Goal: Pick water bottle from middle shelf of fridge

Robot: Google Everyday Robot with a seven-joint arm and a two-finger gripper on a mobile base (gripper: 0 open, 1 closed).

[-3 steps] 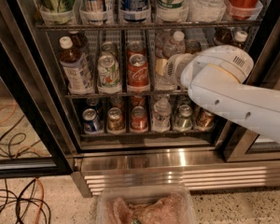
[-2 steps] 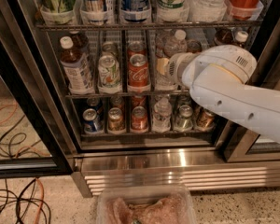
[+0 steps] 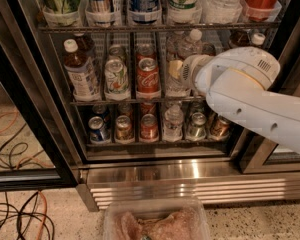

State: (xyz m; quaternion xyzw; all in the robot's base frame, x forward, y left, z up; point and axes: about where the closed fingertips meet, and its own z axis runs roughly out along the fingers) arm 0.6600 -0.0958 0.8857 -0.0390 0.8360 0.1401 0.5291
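The fridge [image 3: 45, 119] stands open in front of me. Its middle shelf [image 3: 115, 102] is a dark wire rack split into lanes. The water bottle [image 3: 189, 45], clear with a white cap, stands in the fourth lane from the left. My white arm [image 3: 250, 94] reaches in from the right. My gripper [image 3: 181, 72] sits at the arm's tip, right in front of that lane, and covers the bottle's lower part. The gripper is mostly hidden behind the wrist.
On the middle shelf, from the left, stand a brown-liquid bottle [image 3: 80, 69], a green-white can [image 3: 116, 76] and a red Coca-Cola can [image 3: 148, 76]. Cans and a clear bottle fill the lower shelf [image 3: 150, 129]. Cables [image 3: 15, 219] lie on the floor at left. A clear tub [image 3: 155, 221] sits at the bottom edge.
The arm and the water bottle have edged slightly up and to the right at the middle shelf. Nothing else has moved.
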